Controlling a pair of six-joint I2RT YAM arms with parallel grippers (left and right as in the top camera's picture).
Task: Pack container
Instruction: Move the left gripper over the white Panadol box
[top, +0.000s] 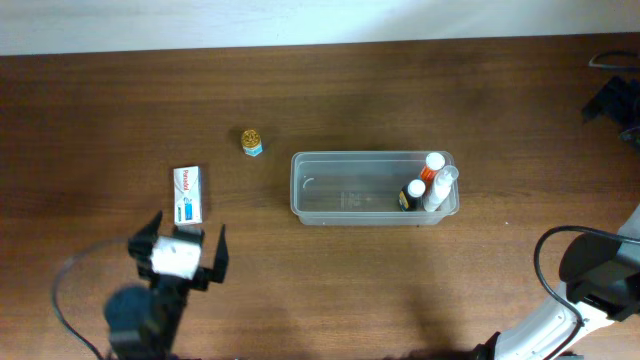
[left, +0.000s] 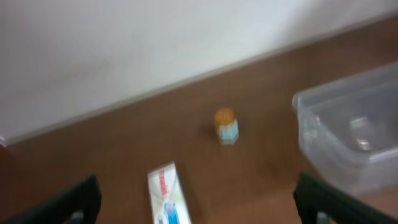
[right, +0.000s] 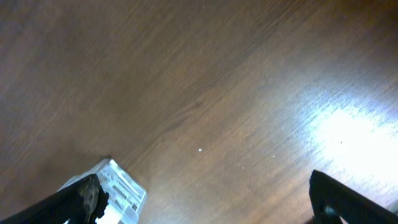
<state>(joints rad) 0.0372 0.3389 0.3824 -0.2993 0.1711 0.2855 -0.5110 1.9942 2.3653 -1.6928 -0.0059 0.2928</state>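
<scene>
The clear plastic container (top: 340, 190) stands at the table's middle and holds three small bottles (top: 425, 185) at its right end. A white box with red and blue print (top: 187, 193) lies flat to its left. A small yellow-capped bottle (top: 252, 142) stands behind the box. My left gripper (top: 185, 238) is open and empty, just in front of the box. In the left wrist view the box (left: 166, 196) lies between the open fingers (left: 199, 208), with the bottle (left: 226, 126) and container (left: 348, 134) beyond. My right gripper (right: 211, 208) is open and empty over bare table.
The right arm (top: 598, 275) sits at the table's front right corner. A clear plastic object with a label (right: 118, 190) shows beside the right gripper's left finger. The right gripper hangs at the far right edge. A pale wall runs behind the table.
</scene>
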